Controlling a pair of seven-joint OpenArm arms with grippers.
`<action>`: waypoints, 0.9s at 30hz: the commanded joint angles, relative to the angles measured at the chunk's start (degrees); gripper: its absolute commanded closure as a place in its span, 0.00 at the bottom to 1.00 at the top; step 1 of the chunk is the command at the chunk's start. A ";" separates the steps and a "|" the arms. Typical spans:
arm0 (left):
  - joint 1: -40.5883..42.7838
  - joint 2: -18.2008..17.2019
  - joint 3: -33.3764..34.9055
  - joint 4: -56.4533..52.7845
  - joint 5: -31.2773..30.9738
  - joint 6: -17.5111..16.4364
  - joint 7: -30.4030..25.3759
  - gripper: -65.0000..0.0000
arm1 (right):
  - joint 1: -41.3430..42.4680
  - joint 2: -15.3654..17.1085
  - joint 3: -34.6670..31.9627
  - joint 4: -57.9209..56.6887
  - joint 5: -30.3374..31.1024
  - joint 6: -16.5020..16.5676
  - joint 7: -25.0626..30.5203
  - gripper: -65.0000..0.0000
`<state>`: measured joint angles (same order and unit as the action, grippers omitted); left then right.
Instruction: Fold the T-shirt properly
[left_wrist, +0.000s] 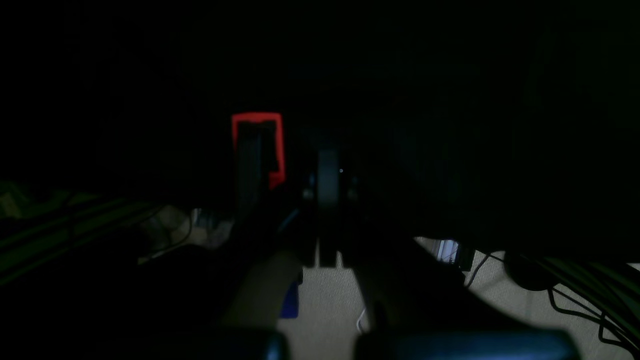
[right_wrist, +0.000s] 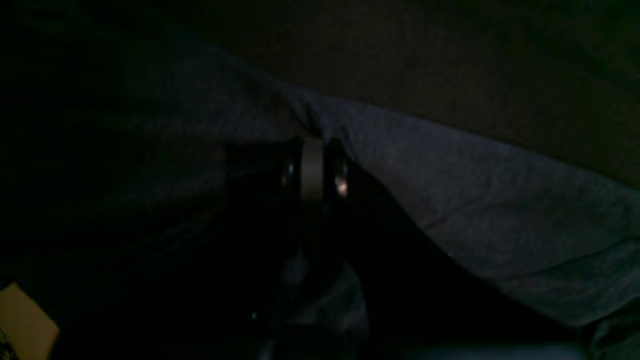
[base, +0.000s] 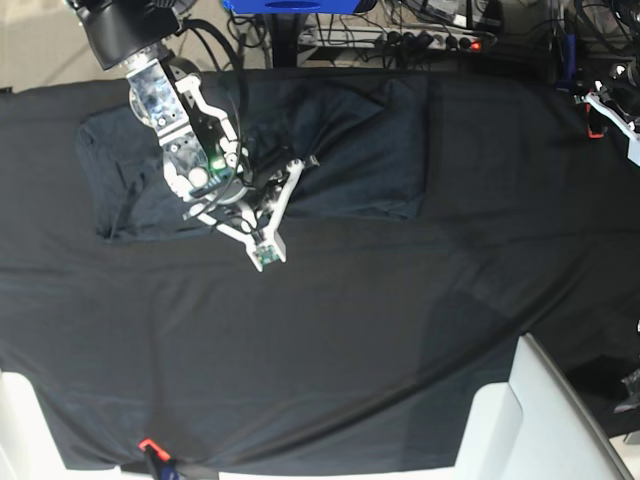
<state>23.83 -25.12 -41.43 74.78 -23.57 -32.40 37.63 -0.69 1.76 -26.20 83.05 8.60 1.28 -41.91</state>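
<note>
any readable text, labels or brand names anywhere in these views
None can be read in any view.
T-shirt: no print or label visible.
Right gripper: small green board near its wrist, markings too small to read.
Both wrist views: too dark for any lettering.

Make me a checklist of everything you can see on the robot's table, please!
Surface: black tablecloth covers the table, with some wrinkles.
Job's things: T-shirt lies partly folded at the far side.
Clutter: nothing seen on the cloth.
Grippers: right gripper is shut on the T-shirt's fabric; left gripper is shut, holding nothing, away from the shirt.
Cables: many cables and a power strip behind the table.
Surroundings: white panels at the near edge; a blue object behind the table.
</note>
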 joint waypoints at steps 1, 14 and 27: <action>0.21 -1.38 -0.46 0.69 -0.38 0.01 -1.01 1.00 | 1.17 -0.05 0.22 0.78 -0.03 0.00 0.99 1.00; 0.21 -1.38 -0.46 0.69 -0.38 0.01 -1.01 1.00 | 2.31 -0.13 0.31 -1.42 0.06 -0.44 -1.74 0.82; -0.14 -1.38 -0.55 -2.21 -0.38 0.01 -1.19 1.00 | -9.47 1.27 16.13 15.20 -0.29 -0.44 -0.77 0.61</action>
<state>23.51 -25.12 -41.43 71.66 -23.77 -32.47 37.19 -10.81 2.66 -10.24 97.17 8.56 1.02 -43.90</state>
